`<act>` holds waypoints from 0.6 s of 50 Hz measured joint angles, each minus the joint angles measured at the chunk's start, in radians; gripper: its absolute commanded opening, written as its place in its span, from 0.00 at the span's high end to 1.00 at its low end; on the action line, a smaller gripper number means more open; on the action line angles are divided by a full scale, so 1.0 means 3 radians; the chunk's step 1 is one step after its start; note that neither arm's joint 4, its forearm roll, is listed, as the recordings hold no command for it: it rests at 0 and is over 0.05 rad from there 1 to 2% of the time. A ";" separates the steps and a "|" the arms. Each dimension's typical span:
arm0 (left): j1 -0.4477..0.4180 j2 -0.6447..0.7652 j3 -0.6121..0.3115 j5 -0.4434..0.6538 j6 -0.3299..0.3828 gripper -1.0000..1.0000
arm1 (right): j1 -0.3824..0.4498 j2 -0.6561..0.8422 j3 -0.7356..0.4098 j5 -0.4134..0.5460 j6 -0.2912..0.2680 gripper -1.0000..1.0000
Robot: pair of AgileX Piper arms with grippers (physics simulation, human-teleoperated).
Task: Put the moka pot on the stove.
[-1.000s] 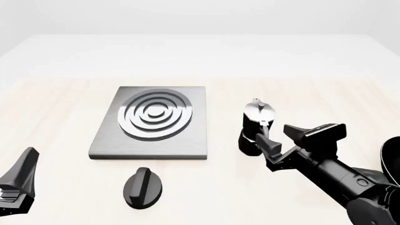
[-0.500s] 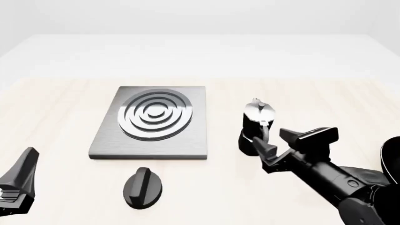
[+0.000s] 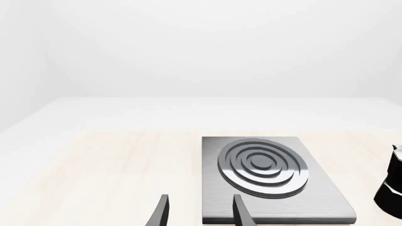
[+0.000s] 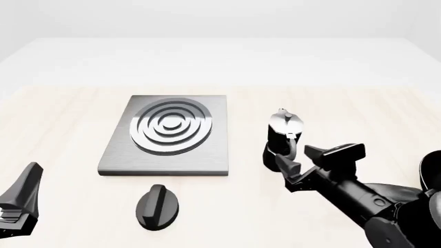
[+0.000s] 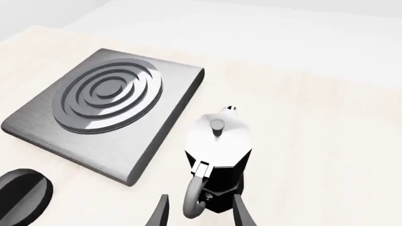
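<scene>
Tabletop: moka pot (image 4: 283, 138) just beyond right end effector (image 4: 313, 164).

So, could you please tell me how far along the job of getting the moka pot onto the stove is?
Nothing is done yet: the moka pot stands on the table right of the stove. In hand: the right pincer is open at the pot's handle. Left: grip, lift, set it on the burner. The left pincer sits apart.

The front view looks forward and down over the tabletop (image 4: 62, 119), while both wrist views sit lower and closer, all sharing the stove (image 4: 165, 136).
</scene>
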 measured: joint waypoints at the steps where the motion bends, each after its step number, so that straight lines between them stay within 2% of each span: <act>1: 0.0000 0.0000 0.0000 0.0000 0.0000 0.00 | 0.0001 0.0008 -0.0001 -0.0005 0.0002 0.00; 30: 0.0000 0.0000 0.0000 0.0000 0.0000 0.00 | -0.0007 0.0290 -0.0003 -0.0221 0.0044 0.00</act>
